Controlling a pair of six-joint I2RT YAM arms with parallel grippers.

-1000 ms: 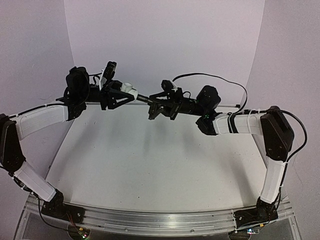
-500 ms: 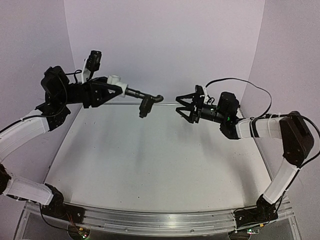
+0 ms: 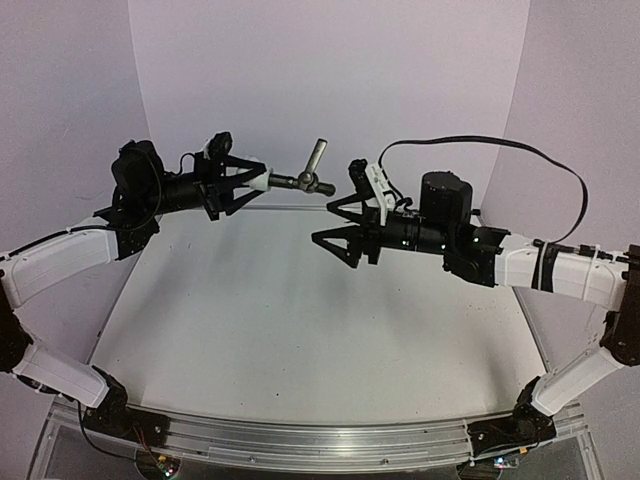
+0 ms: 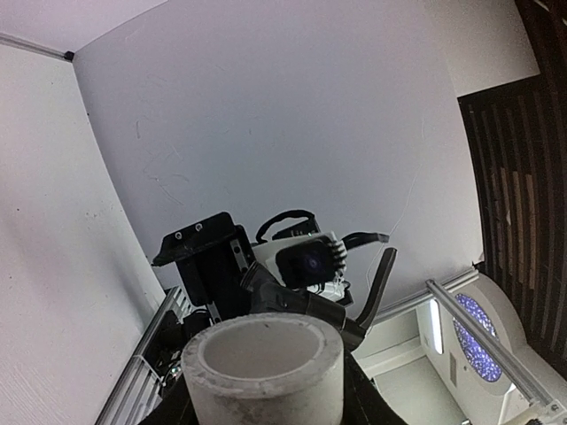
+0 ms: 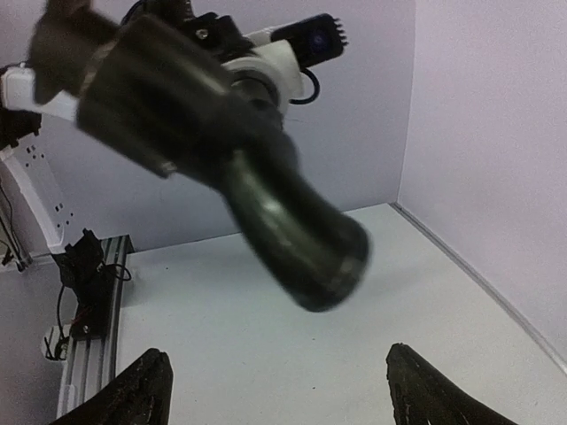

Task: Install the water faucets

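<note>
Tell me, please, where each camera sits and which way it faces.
Top external: high behind the robot, looking down at the table; both arms show, left gripper holding the white fitting with the dark tap.
Left wrist: looks along the fitting at the right arm's camera; own fingers barely show.
Right wrist: faces the tap; open right gripper below.
Shared: the wrist views face each other.

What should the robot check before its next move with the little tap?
1. Left end effector shut on the white fitting: ok.
2. Tap joined to the fitting and sticking out toward the other arm: ok.
3. Right end effector open and not touching the tap: ok.
4. Tap turned fully tight in the fitting: cannot tell.
</note>
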